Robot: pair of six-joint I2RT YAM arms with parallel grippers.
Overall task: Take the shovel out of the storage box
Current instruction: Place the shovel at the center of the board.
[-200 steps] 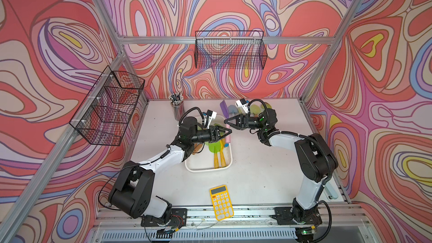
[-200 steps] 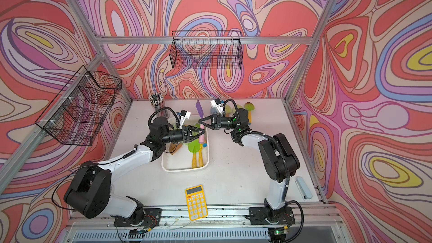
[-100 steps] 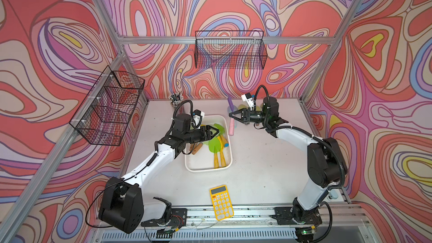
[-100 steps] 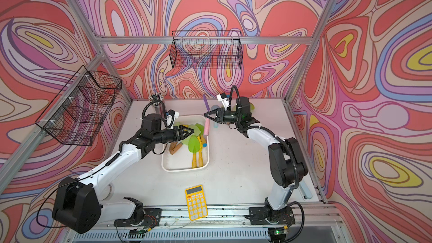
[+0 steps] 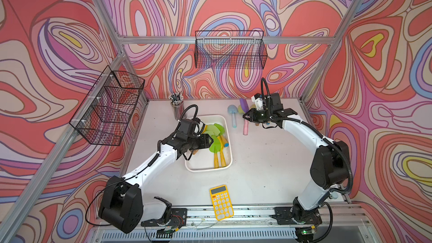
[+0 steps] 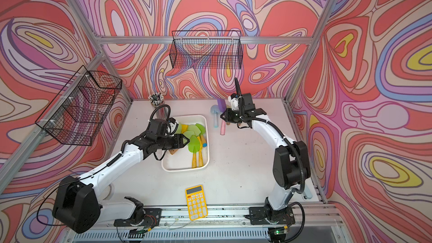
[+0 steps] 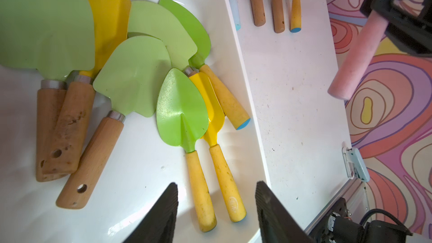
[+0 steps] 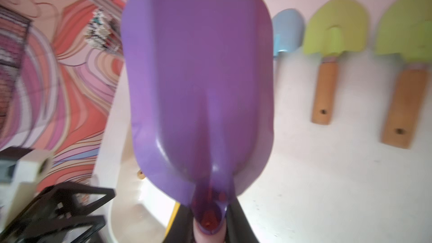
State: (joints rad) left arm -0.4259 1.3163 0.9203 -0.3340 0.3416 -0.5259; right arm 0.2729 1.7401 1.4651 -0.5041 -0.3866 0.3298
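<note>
The right gripper (image 5: 247,116) is pressed together on the neck of a purple plastic shovel with a pink handle (image 8: 198,78). The broad blade points away from the fingers and the handle trails behind them. This shovel is held outside the shallow white plastic storage box (image 5: 210,169), which is seen off to the side of the right gripper, towards the left arm. Beyond the held blade, a pale blue shovel (image 8: 288,31) and green-bladed shovels with wooden handles (image 8: 335,26) are laid flat on the white table (image 5: 268,171). The left gripper (image 7: 215,206) is spread, with nothing held, and is poised over the box. Directly ahead of its jaws, a heap of green and yellow shovels (image 7: 182,111) is seen lying inside the box. In the wrist view, two yellow handles are framed between the open fingers.
</note>
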